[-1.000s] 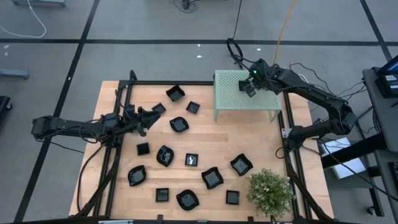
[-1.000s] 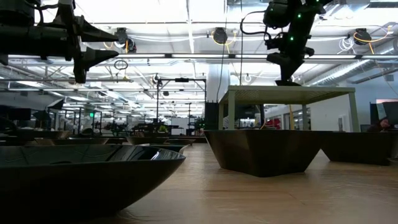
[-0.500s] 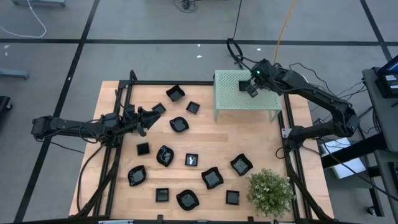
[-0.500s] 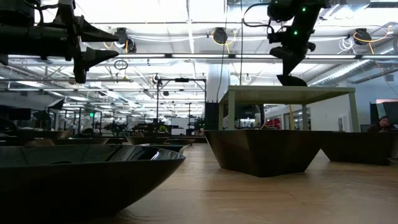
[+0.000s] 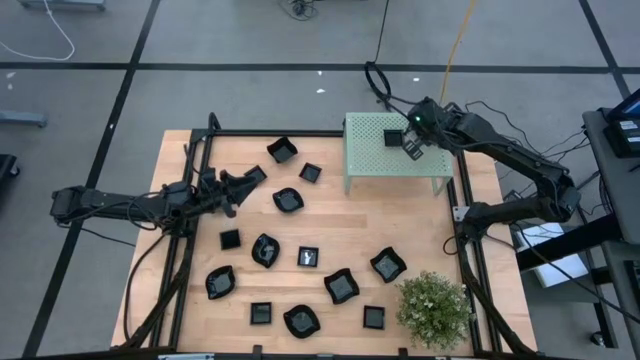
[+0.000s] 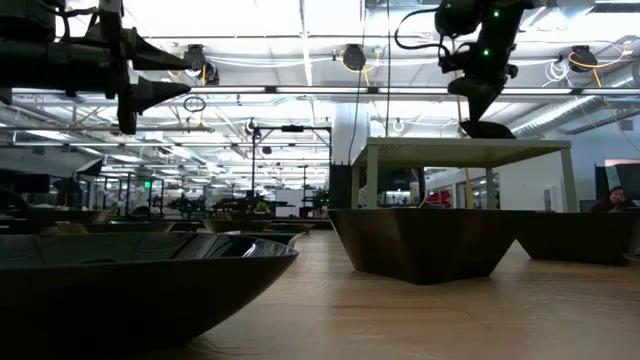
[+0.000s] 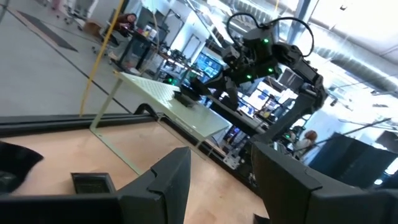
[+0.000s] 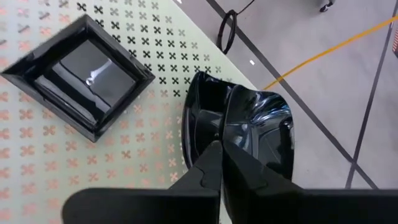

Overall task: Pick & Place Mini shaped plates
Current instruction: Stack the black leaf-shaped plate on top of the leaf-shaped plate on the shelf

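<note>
Right gripper (image 8: 219,158), upper right in my high view, pinched a wavy plate (image 8: 249,134) over the green stand (image 5: 372,160); left gripper (image 5: 232,193) stood apart.

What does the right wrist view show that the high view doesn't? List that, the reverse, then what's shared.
Right wrist only: the cross-shaped holes in the pale green perforated stand, the right gripper's jaws pinching the rim of a wavy glossy black plate. High only: other black plates on the wooden table, the green bushy plant, the left gripper. Both: the stand, the square glossy black plate on it, the right gripper.
</note>
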